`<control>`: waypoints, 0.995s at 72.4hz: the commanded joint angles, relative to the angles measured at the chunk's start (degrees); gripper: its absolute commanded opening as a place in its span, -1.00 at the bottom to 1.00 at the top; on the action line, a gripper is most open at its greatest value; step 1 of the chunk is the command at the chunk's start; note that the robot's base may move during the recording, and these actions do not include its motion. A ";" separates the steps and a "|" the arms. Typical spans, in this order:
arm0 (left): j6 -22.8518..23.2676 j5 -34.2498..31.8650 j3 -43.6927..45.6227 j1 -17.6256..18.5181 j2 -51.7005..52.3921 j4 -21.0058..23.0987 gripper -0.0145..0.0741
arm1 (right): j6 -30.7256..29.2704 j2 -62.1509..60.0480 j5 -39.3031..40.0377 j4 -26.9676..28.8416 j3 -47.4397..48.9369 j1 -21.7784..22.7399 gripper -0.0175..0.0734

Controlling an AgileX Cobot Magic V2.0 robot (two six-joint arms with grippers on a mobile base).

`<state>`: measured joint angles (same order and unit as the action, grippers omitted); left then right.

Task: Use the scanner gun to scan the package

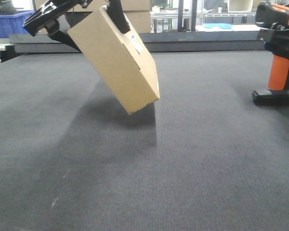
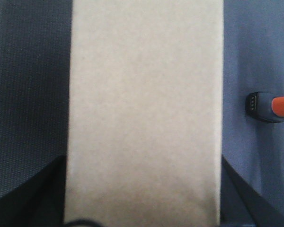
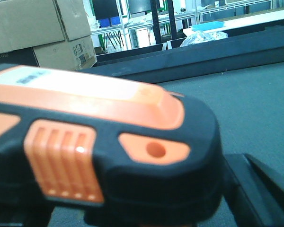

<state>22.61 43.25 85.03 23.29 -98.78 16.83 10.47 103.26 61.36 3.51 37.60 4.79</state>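
The likeliest trouble is the package (image 1: 118,62) slipping or swinging. It hangs tilted, its lower corner clear of the dark worktop (image 1: 183,168), and is held only at its upper end, so a quick turn could shift it between the pads. A second risk, to my eye, is a missed read. A pale label (image 1: 135,44) sits on the side turned toward the right of the frame, and unless that face is squared to the scanner gun (image 1: 279,72) the beam may glance off. The gun appears to rest on a narrow base at the right edge of the front view, where a clumsy nudge could topple it. The left claw (image 1: 98,36) at the upper left is clamped on the package, a dark finger on either side, and the box fills the left wrist view. The right claw (image 3: 142,208) is right against the gun's head, but only one dark finger (image 3: 258,189) shows at the lower right of its own view, so I cannot tell whether it grips. Package and gun are well apart.
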 commanded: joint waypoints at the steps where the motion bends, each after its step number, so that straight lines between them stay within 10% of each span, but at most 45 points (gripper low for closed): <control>1: 0.07 -0.55 0.17 0.39 0.53 0.48 -0.92 | -0.06 -0.57 2.01 -0.45 0.21 0.06 0.62; 72: 0.07 0.72 0.17 0.39 0.53 0.59 -0.92 | -0.06 -8.53 -3.91 -4.50 -7.21 0.16 0.62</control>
<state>22.61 44.69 85.03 23.29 -98.78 16.83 10.47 96.82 57.55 -1.45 31.60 4.79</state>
